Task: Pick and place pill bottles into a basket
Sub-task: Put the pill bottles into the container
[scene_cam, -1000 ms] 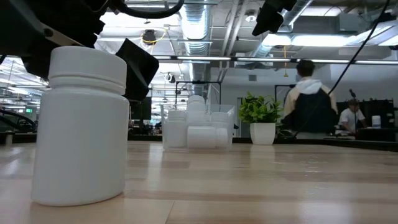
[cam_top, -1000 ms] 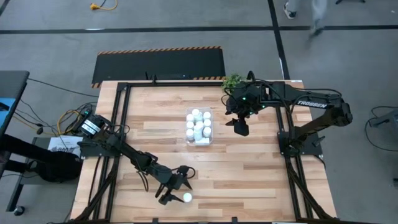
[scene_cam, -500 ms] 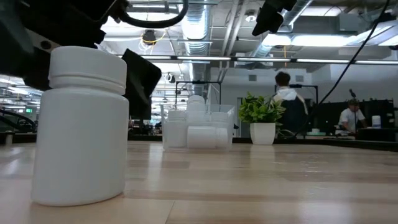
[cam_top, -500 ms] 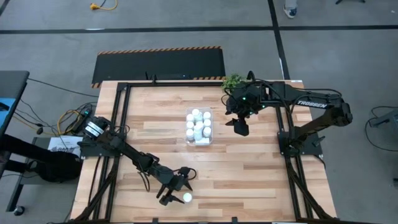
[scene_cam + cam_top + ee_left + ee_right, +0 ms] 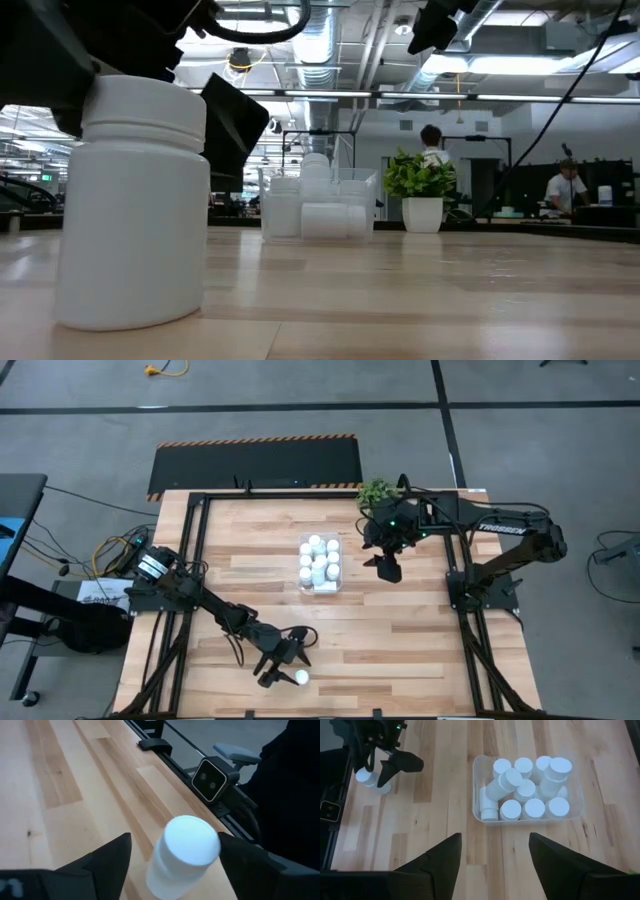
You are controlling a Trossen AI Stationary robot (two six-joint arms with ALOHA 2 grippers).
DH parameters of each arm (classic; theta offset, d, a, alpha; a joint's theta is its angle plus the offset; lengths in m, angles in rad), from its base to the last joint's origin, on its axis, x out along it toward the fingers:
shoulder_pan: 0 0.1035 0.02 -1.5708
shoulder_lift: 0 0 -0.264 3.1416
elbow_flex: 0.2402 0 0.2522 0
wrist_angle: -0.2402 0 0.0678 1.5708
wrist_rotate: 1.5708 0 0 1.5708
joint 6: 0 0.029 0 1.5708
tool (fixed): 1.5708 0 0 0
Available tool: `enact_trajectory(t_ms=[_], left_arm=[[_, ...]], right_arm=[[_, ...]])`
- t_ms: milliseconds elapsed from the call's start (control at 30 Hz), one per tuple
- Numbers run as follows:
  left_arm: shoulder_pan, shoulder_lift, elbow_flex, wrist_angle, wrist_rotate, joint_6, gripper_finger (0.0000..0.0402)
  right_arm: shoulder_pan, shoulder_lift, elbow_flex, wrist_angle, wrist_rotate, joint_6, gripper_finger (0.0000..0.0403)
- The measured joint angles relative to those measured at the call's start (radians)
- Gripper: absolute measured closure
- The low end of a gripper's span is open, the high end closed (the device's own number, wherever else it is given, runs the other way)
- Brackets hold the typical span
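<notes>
A: Down low at the near edge of the pale wooden slatted table point(image 5: 400, 640): long dark left arm stretched out flat, left gripper point(image 5: 287, 660) spread wide around a lone small white cylindrical pill bottle point(image 5: 301, 678).

B: Gripped, then?

A: Not yet. Dark fingers point(image 5: 107, 857) either side of the upright bottle point(image 5: 184, 855) in the left wrist view, gaps on both sides, no contact visible. Same bottle looming huge in the low view point(image 5: 135, 200), standing upright on the boards.

B: And room around it?

A: Tight toward the front: black table frame rail point(image 5: 175, 762) and a small black camera block point(image 5: 210, 780) just beyond the bottle. Plenty of bare wood between it and the clear rectangular plastic basket point(image 5: 320, 563), well apart at mid-table.

B: Basket contents?

A: Packed with white bottles point(image 5: 527, 795), most upright, a couple tipped on their sides. Clear wall point(image 5: 355, 205) showing them in the low view too.

B: Right side?

A: Right gripper point(image 5: 386, 565) raised beside the basket, near the small green potted plant point(image 5: 375, 491) at the far edge. Fingers point(image 5: 437, 860) parted, holding nothing.
</notes>
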Motion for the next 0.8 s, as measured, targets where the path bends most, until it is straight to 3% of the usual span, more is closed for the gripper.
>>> enact_trajectory(t_ms=[433, 800], left_arm=[[0.036, -0.001, 0.000, 0.023, 0.082, -0.044, 0.0245], [0.054, -0.049, 0.001, 0.029, 0.113, -0.011, 0.0246]], right_arm=[[0.010, 0.000, 0.000, 0.000, 0.000, 0.009, 0.0178], [0.010, 0.000, 0.000, -0.007, 0.000, 0.009, 0.0178]])
